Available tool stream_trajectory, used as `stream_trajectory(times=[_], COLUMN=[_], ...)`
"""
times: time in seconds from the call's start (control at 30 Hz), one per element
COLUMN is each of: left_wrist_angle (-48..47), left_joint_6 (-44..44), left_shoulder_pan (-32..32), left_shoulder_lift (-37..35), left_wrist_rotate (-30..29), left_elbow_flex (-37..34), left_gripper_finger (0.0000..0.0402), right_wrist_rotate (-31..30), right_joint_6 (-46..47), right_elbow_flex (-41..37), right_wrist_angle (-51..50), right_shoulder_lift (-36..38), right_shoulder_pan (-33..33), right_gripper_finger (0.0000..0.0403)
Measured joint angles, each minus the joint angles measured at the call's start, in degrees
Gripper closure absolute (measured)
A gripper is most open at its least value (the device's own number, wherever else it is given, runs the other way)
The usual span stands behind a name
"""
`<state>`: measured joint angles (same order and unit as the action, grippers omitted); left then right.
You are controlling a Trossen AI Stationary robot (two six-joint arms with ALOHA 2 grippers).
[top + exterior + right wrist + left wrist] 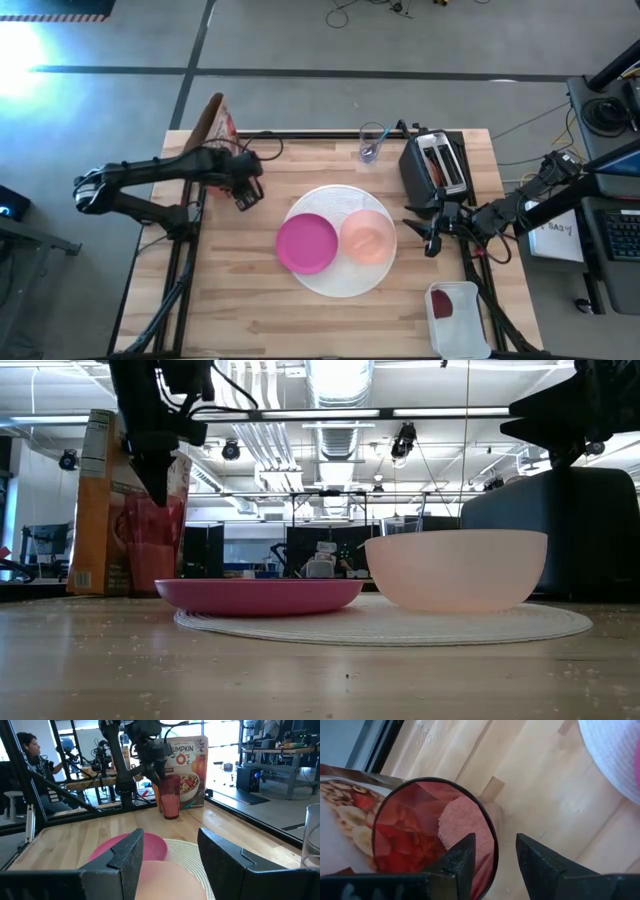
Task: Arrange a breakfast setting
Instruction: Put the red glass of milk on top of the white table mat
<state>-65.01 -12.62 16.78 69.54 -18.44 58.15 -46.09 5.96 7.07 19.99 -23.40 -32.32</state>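
Observation:
A large round white placemat (340,272) lies mid-table. On it rest a magenta plate (306,243) and a peach bowl (368,238). The pink cup (420,835) stands upright on the table by a cereal box (187,767). My left gripper (495,842) hangs open just above the cup, pointing steeply down. One finger is over the cup's mouth and one is outside its rim (494,845). No touch shows. My right gripper (432,238) waits open and level at the placemat's right side. A spoon stands in a clear cup (372,143) at the far edge.
A black toaster (437,165) stands at the far right, just behind my right gripper. A white tub (458,318) sits at the near right corner. The cereal box stands at the far left corner, close behind the pink cup. Bare wood lies along the near edge.

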Motion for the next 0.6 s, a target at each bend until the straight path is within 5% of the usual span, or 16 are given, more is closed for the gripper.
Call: stream_trajectory(times=[0.33,0.6], left_wrist_angle=[1.1,2.4], left_joint_6=[0.2,1.2], left_shoulder_pan=[0.0,0.0], left_shoulder_lift=[2.0,2.4], left_wrist_rotate=[3.4,5.8], left_elbow_flex=[0.0,0.0], left_gripper_finger=[0.0393,0.0399], right_wrist_rotate=[0.0,0.0], right_joint_6=[0.0,0.0], right_elbow_flex=[0.0,0.0], right_wrist_angle=[0.0,0.0], right_shoulder_lift=[0.0,0.0], right_shoulder_pan=[0.0,0.0], right_gripper_finger=[0.0225,0.0225])
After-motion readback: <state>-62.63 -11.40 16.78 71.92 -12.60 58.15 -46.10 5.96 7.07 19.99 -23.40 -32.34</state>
